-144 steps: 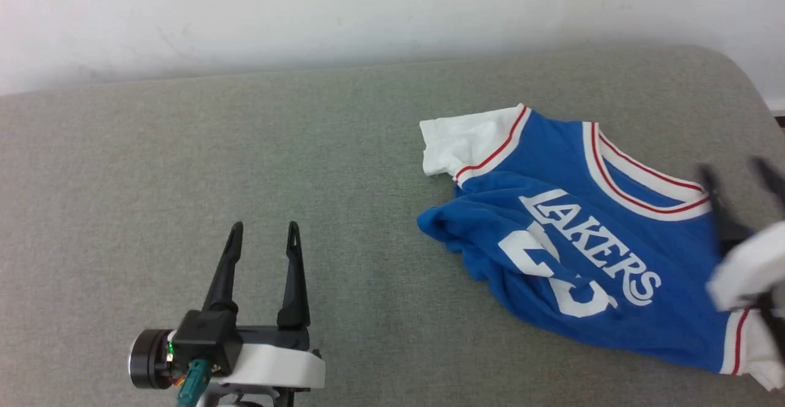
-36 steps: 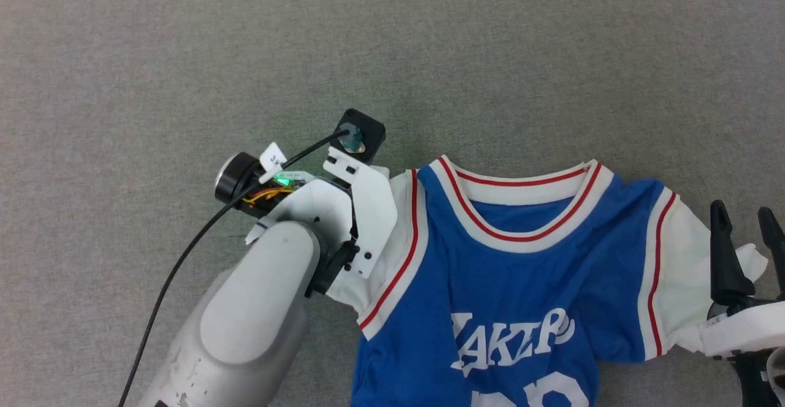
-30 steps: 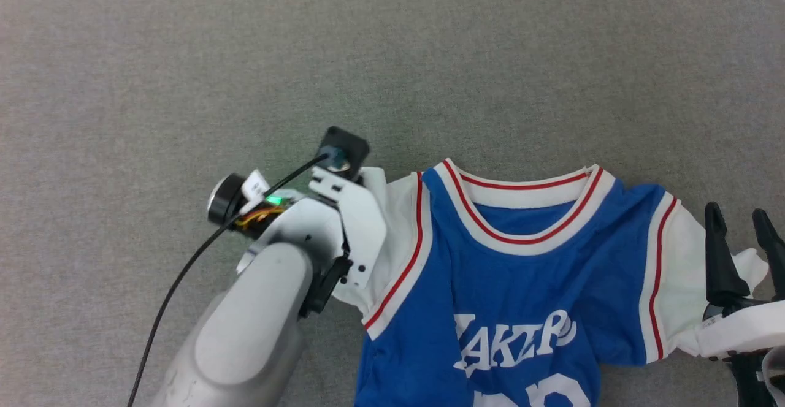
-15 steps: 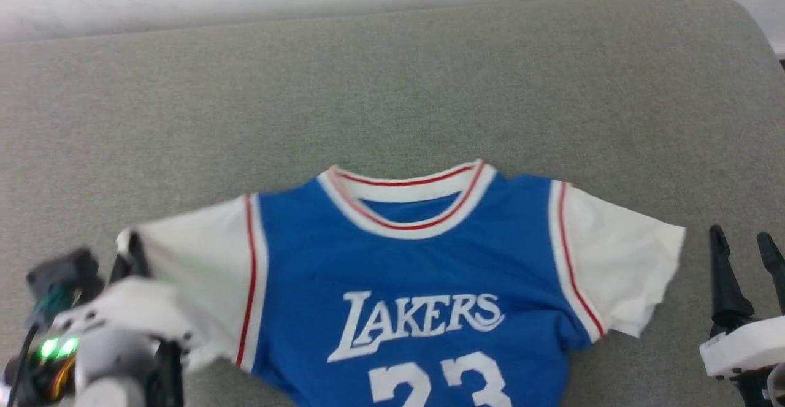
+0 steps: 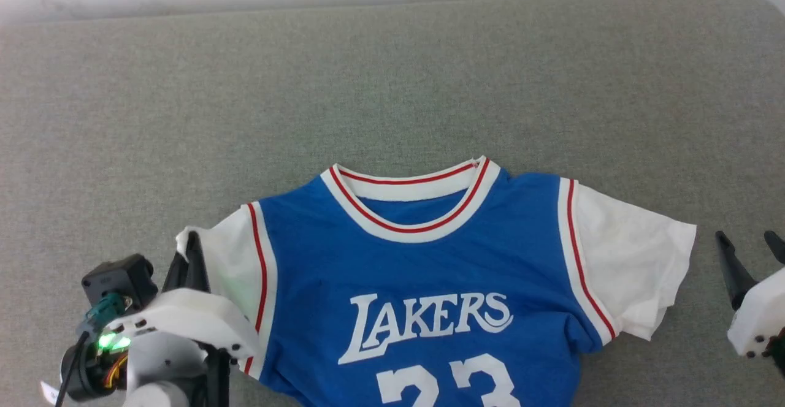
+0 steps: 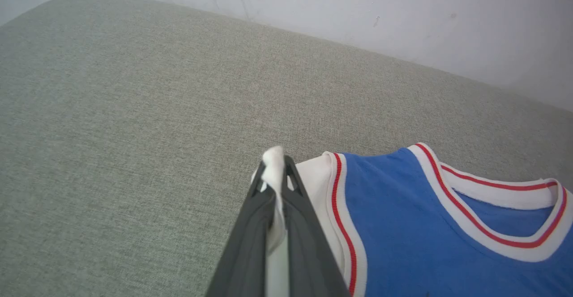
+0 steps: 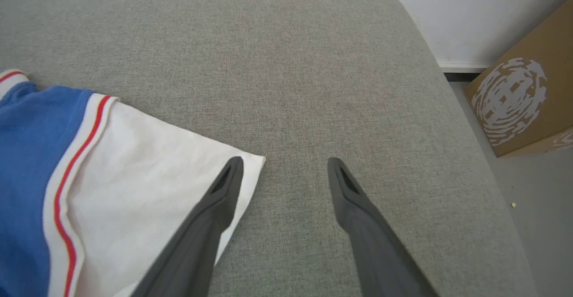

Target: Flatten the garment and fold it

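While the left gripper (image 6: 275,171) is clamping one sleeve (image 6: 313,174), the garment (image 5: 423,272) is lying almost flat on the cushion (image 5: 392,88); the right gripper (image 7: 285,163) is hovering beside it, jaws apart. Folding is not yet begun.

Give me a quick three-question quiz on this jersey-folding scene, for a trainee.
1. True or false: the left gripper is shut on a white sleeve of the garment.
2. The right gripper is: A) open, gripping nothing; B) shut on the collar; C) shut on the hem.
3. Fill in: the lettering facing up reads ____.
Key: 1 true; 2 A; 3 LAKERS.
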You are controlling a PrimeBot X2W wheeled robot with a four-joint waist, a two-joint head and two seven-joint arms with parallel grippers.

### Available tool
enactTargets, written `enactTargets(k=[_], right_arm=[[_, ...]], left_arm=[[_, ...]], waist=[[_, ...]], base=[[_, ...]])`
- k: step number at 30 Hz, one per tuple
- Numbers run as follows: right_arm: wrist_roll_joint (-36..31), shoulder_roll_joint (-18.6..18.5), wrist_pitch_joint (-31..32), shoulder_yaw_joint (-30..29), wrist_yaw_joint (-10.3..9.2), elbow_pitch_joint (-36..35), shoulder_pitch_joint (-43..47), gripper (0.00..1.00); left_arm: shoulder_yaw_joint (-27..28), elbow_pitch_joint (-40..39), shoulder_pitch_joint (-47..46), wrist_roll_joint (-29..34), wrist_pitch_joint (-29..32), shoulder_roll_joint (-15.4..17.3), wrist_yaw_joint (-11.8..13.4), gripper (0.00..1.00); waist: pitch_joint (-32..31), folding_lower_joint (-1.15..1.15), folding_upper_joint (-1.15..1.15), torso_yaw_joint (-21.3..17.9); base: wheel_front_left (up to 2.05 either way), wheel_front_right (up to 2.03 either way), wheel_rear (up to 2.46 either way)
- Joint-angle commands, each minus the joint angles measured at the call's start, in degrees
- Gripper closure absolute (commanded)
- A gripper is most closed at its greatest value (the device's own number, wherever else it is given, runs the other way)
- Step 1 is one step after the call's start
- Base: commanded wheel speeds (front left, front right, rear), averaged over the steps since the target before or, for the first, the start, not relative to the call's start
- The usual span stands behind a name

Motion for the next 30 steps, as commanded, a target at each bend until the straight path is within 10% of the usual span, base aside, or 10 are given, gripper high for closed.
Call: enactTargets(k=[1,18,19,21,30], right_arm=[[0.64,-2.16,2.61,0.97,-0.04,2.22,-2.60,0.00],[7.28,-7.44,8.99,9.94,-0.04,13.33,-8.90,0.00],[8.59,-7.26,10.12,10.44,-0.04,13.41,-8.77,0.56],[10.92,-7.11,12.12,11.07,-0.04,12.79,-8.62,1.00],[11.29,-7.54,10.82,10.29,-0.04,7.40,-9.03,1.00]], left_arm=[[-0.74,-0.32,-1.88,0.91,-0.07,0.04,-0.40,1.00],[-4.09,-1.34,-6.03,3.19,1.57,-0.55,0.28,1.00],[-4.12,-1.41,-6.05,3.20,1.65,-0.55,0.36,1.00],[-4.10,-1.52,-6.03,3.24,1.78,-0.50,0.52,1.00],[-5.04,-0.06,-7.45,3.05,1.95,0.10,-0.64,1.00]], waist=[[2.01,0.00,0.01,0.34],[7.41,0.00,0.01,3.38],[7.45,0.00,0.01,3.44],[7.44,0.00,0.01,3.45],[3.05,0.00,0.01,2.07]], base=[[0.00,0.00,0.00],[0.00,0.00,0.00],[0.00,0.00,0.00],[0.00,0.00,0.00],[0.00,0.00,0.00]])
